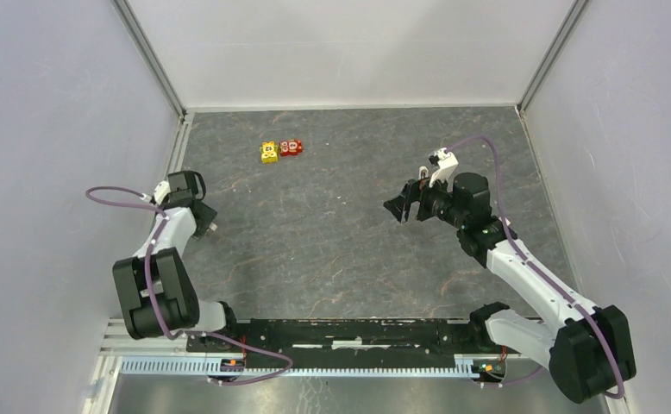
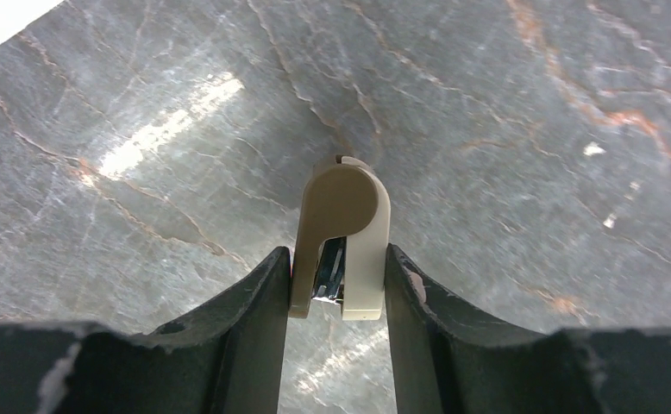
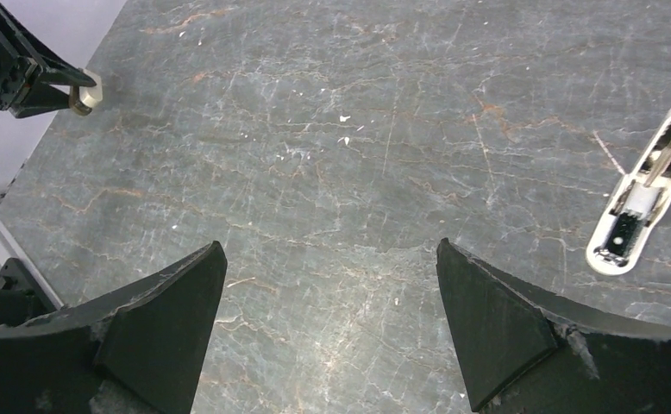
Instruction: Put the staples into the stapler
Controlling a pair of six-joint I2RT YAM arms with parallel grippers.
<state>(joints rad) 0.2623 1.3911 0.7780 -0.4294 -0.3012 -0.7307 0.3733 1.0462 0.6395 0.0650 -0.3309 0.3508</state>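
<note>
Gripping the stapler (image 2: 341, 194) in the left gripper (image 2: 339, 259), pinched on both flanks, out near the left edge of the table (image 2: 504, 103) and seemingly lifted clear of it. Hovering mid-right with the right gripper (image 3: 329, 250), spread wide, nothing in it. Spotting an open white shell (image 3: 638, 207) on the table near the right fingers, probably the stapler's other half, though hard to call. No staple strip to be seen anywhere. So: hold the left pinch firm, no rolling. Bring the right down squarely over the shell's narrow sides, and mind that the channel ends up facing upward. Pointing its rounded cream end away from the wrist, with the long axis straight along the fingers and the slotted end, grey metal inside, facing back at the left wrist camera. As for the shell: lying channel-up, slanting across the right wrist view, upper end cut off by the frame.
</note>
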